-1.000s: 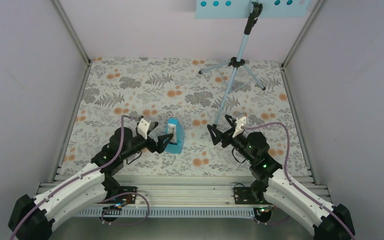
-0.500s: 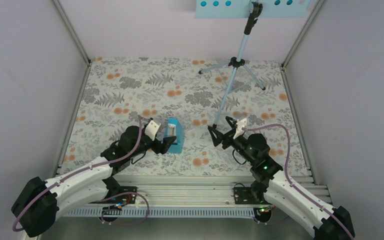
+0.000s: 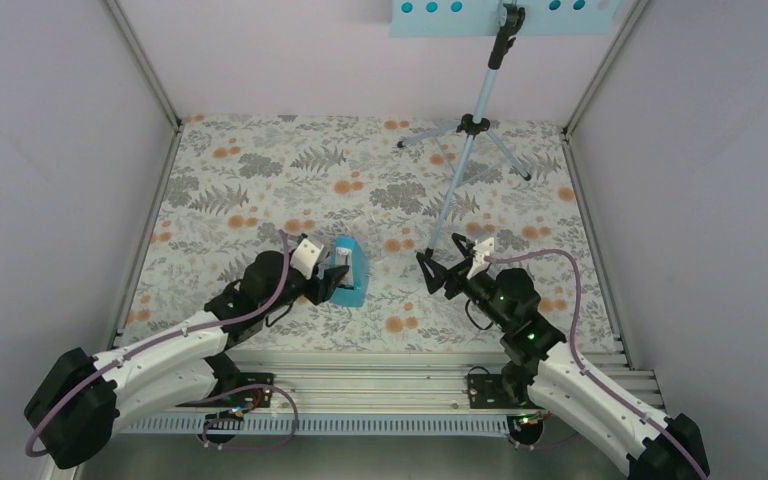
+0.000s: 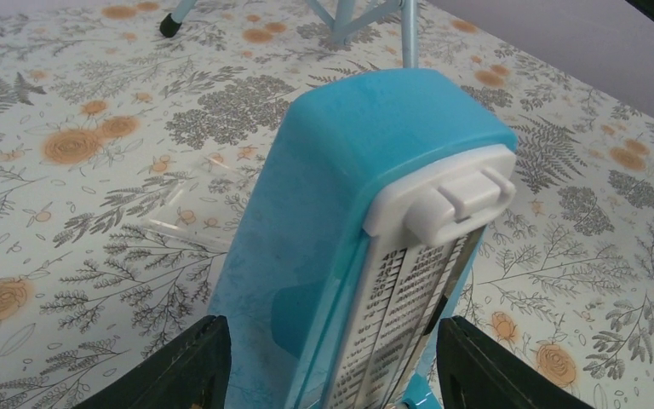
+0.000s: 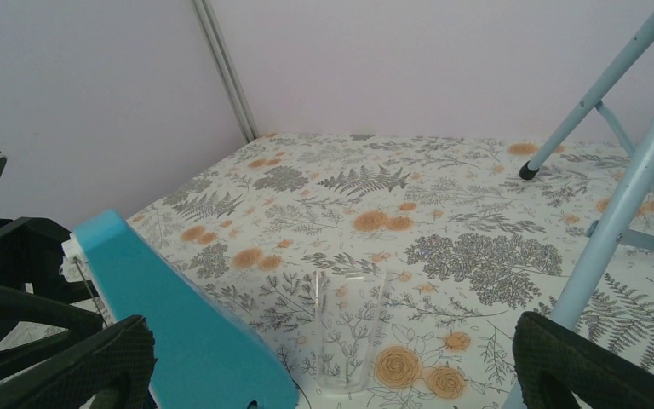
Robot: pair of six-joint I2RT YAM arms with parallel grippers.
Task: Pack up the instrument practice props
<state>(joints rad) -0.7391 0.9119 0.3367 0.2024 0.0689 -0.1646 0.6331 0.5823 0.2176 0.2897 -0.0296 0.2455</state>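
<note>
Facing the standing metronome [image 4: 375,170], left pincer [image 3: 331,285]: jaws apart, well above its base. Right pincer [image 3: 440,252] gapes wide beside the music stand [image 3: 465,160] leg. Floral desk [image 3: 260,180].

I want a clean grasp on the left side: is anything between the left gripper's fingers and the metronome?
Nothing visible. The left gripper has both fingers in front of the metronome's face, with no other object between. Whether the fingers already press on it cannot be told.
</note>
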